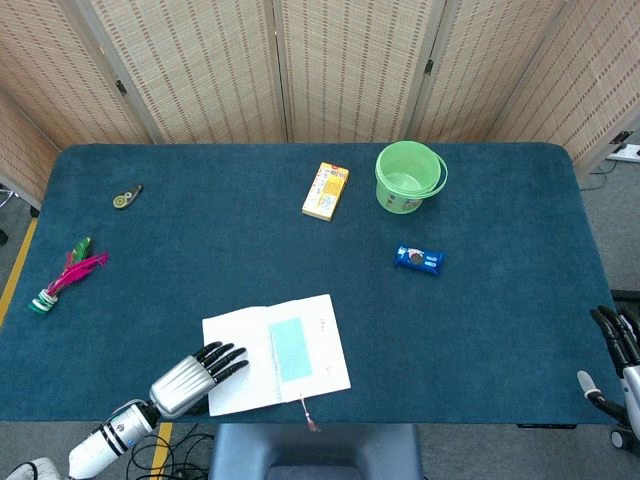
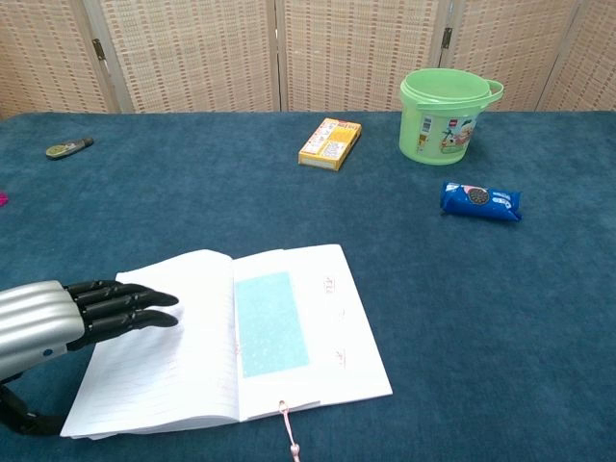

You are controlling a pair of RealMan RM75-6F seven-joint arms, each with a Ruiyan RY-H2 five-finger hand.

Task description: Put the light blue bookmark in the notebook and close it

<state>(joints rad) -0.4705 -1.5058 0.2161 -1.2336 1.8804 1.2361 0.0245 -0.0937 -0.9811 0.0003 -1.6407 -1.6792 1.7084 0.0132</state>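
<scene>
While the notebook [image 1: 276,353] lies open near the front edge of the table [image 1: 200,250], the head view shows the light blue bookmark [image 1: 290,350] already resting flat on its right page, close to the spine. The left hand [image 1: 195,372] lies with its dark fingers stretched out and slightly spread over the outer part of the left page, holding nothing. The right hand [image 1: 618,352] is far away at the right border of the table, fingers apart and empty, though only part of it is visible. Further back stand a green bucket [image 1: 409,177], a yellow box [image 1: 326,190] and a blue snack pack [image 1: 418,259], all well apart from the notebook. From the chest view, the left hand [image 2: 72,313] comes in from the left, and its fingertips [image 2: 159,310] lie on the left page; I cannot tell how firmly they press. The bookmark [image 2: 270,322] lies fully inside the right page, and a thin string [image 2: 289,435] hangs from the bookmark's lower end. I judge the step now is closing. To do it well, the hand should get under the outer edge of the left page or cover and fold it over to the right in one smooth arc, without pushing the notebook sideways, so the bookmark does not slide out.
</scene>
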